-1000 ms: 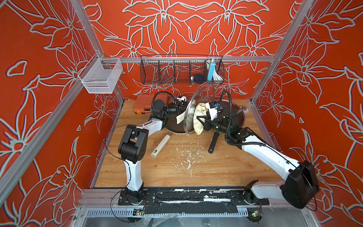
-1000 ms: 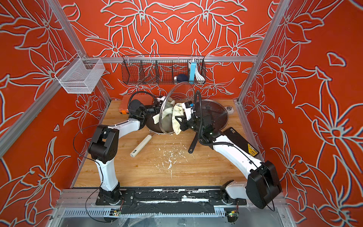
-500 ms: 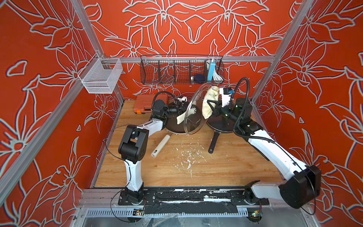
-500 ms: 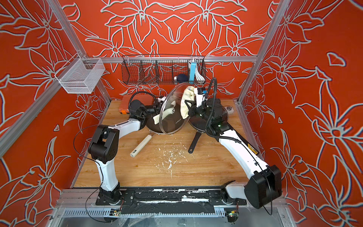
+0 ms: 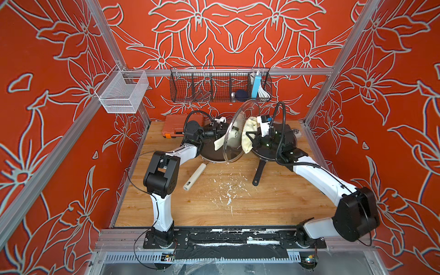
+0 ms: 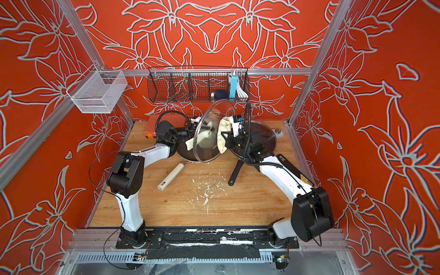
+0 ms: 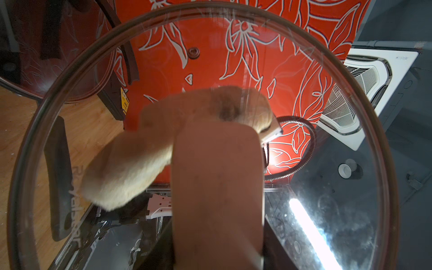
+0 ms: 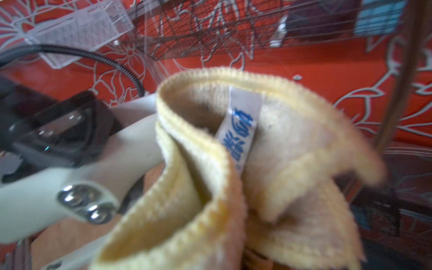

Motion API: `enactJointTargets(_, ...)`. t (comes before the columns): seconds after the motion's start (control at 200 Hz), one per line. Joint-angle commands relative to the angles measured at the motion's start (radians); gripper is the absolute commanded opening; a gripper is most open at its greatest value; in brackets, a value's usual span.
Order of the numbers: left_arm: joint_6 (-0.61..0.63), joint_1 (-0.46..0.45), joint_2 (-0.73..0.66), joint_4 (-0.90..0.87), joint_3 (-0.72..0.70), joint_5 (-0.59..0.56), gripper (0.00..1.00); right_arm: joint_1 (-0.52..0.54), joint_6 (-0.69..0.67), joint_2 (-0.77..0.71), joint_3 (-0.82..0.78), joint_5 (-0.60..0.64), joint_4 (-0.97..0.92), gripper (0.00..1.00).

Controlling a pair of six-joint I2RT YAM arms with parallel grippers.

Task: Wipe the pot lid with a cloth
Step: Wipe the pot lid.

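Observation:
A glass pot lid (image 5: 234,148) (image 6: 209,148) stands on edge above the table's back middle. My left gripper (image 5: 215,133) (image 6: 190,132) is shut on its cream handle (image 7: 217,187), which hides the fingers in the left wrist view. A yellow cloth (image 5: 248,135) (image 6: 223,135) hangs bunched in my shut right gripper (image 5: 253,137) (image 6: 227,138) and presses on the lid's other face, near its middle. Through the glass (image 7: 327,187) the cloth (image 7: 131,168) shows pressed flat. The cloth (image 8: 233,163) fills the right wrist view and hides the fingers.
A dark pan (image 5: 212,153) with a cream handle (image 5: 194,177) lies under the lid. A black frying pan (image 5: 273,148) lies under my right wrist. An orange case (image 5: 172,129) sits at the back left. A black wire basket (image 5: 219,85) and a white mesh basket (image 5: 122,91) hang above. White crumbs (image 5: 226,190) litter the table.
The right gripper carried the cloth from low on the lid up to its top edge, then back down to the middle. The left gripper and lid stayed nearly still.

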Motion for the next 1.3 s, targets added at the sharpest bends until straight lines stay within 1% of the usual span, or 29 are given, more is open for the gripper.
enactJointTargets(0.0,-0.120,-0.011,-0.090,0.179,0.048,-0.045,0.00,0.078,0.006,-0.081,-0.040,-0.058,0.044,0.00)
enactJointTargets(0.155,-0.121,-0.010,-0.084,0.179,0.049,-0.046,0.00,0.175,0.020,-0.136,-0.067,-0.086,0.048,0.00)
enactJointTargets(0.295,-0.124,-0.010,-0.082,0.178,0.052,-0.047,0.00,0.211,0.017,-0.160,-0.091,-0.103,0.060,0.00)
enactJointTargets(0.4,-0.130,-0.010,-0.086,0.179,0.056,-0.045,0.00,0.209,-0.048,-0.147,-0.105,-0.014,-0.029,0.00)
enactJointTargets(0.46,-0.134,-0.012,-0.090,0.178,0.052,-0.047,0.00,0.205,-0.075,-0.146,-0.131,0.032,-0.036,0.00)
enactJointTargets(0.61,-0.137,-0.013,-0.105,0.179,0.042,-0.044,0.00,0.158,-0.070,-0.125,-0.200,0.083,0.007,0.00)
enactJointTargets(0.791,-0.138,-0.022,-0.120,0.180,0.038,-0.038,0.00,0.053,-0.035,-0.078,-0.205,0.093,0.063,0.00)
enactJointTargets(0.931,-0.133,-0.035,-0.120,0.180,0.039,-0.031,0.00,-0.036,-0.018,-0.029,-0.144,0.084,0.083,0.00)
enactJointTargets(1.066,-0.125,-0.041,-0.121,0.180,0.036,-0.029,0.00,-0.093,-0.024,-0.003,-0.044,0.096,0.061,0.00)
enactJointTargets(1.141,-0.124,-0.042,-0.118,0.179,0.034,-0.028,0.00,-0.107,-0.021,-0.003,0.006,0.091,0.056,0.00)
enactJointTargets(1.241,-0.126,-0.042,-0.107,0.180,0.032,-0.030,0.00,-0.108,0.020,-0.018,0.057,0.039,0.073,0.00)
enactJointTargets(1.296,-0.124,-0.043,-0.103,0.180,0.031,-0.031,0.00,-0.107,0.047,-0.031,0.063,-0.015,0.108,0.00)
